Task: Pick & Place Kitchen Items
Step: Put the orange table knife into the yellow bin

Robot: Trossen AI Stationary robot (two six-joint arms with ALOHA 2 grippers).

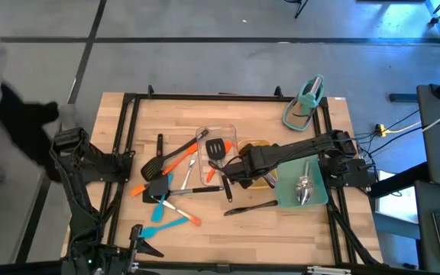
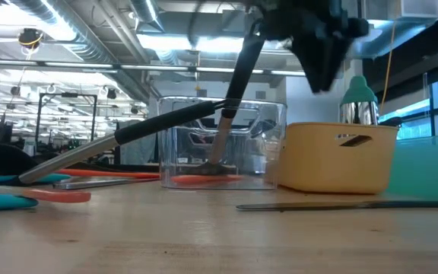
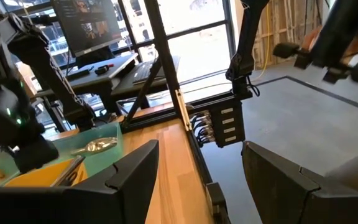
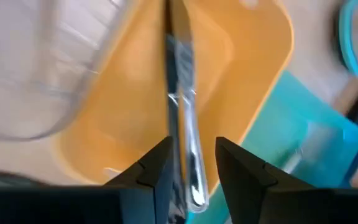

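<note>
Right pincer: we are finding its two dark fingers nearest the lens. They are standing apart, with a gap showing between them, so we are recording the jaws as parted and not clamping.

Item: steel utensil, slim, polished, mirror-bright, throwing glare along its length. It is lying in the yellow tray directly below the pincer. Its exact type we cannot tell.

Surroundings: the clear tray is sitting just beside the pincer on one side, the teal tray on the other. The loose utensils are lying on the bench well beyond the pincer's tip.

Left pincer: it is waiting at the bench's far left edge, well apart, jaws wide and empty.

Hazards, as we are judging them:
- The smooth shaft may be sliding off-line and bridging the yellow rim, or tipping out toward the clear tray.
- A finger may be snagging the piece on withdrawal and dragging it out.
</note>
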